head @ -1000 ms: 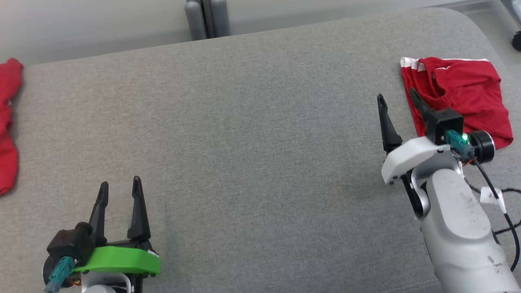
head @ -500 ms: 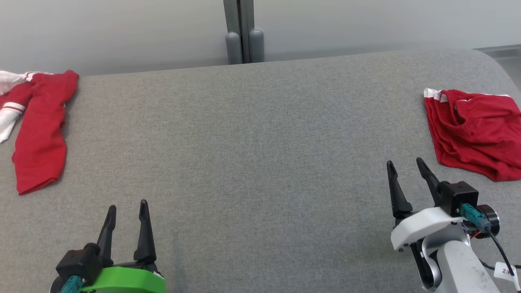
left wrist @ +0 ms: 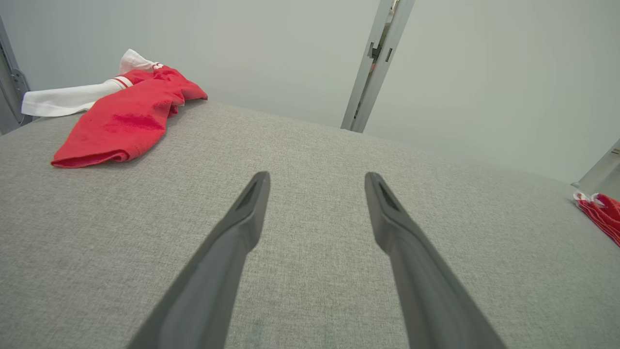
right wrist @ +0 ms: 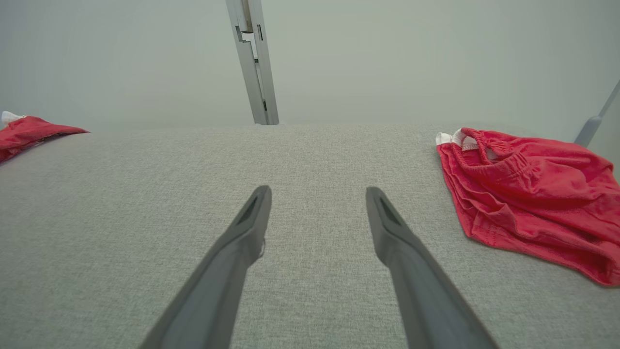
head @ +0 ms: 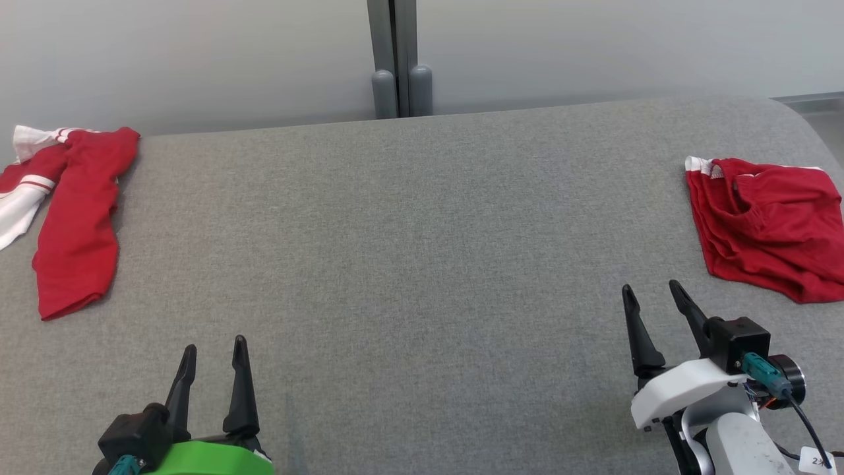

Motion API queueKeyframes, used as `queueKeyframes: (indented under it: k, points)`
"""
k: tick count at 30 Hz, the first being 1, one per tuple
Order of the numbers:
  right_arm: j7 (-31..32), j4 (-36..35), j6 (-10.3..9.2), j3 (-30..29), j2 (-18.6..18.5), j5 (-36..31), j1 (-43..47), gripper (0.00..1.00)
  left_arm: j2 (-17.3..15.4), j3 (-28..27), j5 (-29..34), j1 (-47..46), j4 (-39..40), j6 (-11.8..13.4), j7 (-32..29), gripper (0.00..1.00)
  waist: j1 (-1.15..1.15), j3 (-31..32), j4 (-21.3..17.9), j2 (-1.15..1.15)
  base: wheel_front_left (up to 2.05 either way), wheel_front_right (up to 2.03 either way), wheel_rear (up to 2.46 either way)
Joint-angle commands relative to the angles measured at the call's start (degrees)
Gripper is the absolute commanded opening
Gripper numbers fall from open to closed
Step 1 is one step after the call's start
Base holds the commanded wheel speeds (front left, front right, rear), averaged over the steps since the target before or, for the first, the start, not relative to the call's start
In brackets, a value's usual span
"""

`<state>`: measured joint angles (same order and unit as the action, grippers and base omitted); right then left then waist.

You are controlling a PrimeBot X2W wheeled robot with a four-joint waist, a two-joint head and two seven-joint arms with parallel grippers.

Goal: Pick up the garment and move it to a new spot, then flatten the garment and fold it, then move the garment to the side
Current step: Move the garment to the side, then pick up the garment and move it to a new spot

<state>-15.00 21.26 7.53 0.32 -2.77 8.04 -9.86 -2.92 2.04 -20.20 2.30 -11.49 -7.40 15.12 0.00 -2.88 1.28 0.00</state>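
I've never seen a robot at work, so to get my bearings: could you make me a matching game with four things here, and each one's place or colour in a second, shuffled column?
Things:
1. red-and-white garment
2. compact red garment
3. left gripper
4. right gripper

Descriptions:
A. fingers rise from a green mount
B. lies at the right edge of the grey surface
C. fingers rise from a white mount
D. lies stretched long at the left edge

Pairs: 1-D, 2-B, 3-A, 4-C.
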Motion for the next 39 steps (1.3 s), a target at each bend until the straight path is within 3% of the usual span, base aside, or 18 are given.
queueKeyframes:
  k: [1,15,28,39]
  points:
    - [-0.26,0.14,-0.08,-0.06,-0.24,0.12,0.92,1.0,-0.01,0.06,-0.18,0.79,-0.15,-0.17,0.03,1.0,0.0,0.13,0.12,0.0,0.0,0.0,0.0]
    - [-0.26,-0.25,-0.08,-0.54,-0.22,-0.58,0.93,1.0,-0.03,0.1,-0.27,0.14,-0.27,-0.17,0.03,1.0,0.0,0.43,3.18,0.0,0.0,0.0,0.0]
    - [-0.25,0.04,-0.08,-0.87,-0.23,-0.92,0.88,1.0,-0.06,-0.84,0.13,0.51,0.44,-0.17,0.03,1.0,0.0,1.02,15.85,0.0,0.0,0.0,0.0]
    - [-0.26,0.67,-0.09,0.6,-0.25,-0.61,1.44,1.0,-0.04,-0.95,0.43,1.76,1.22,-0.17,0.03,1.0,0.0,1.66,21.11,0.0,0.0,0.0,0.0]
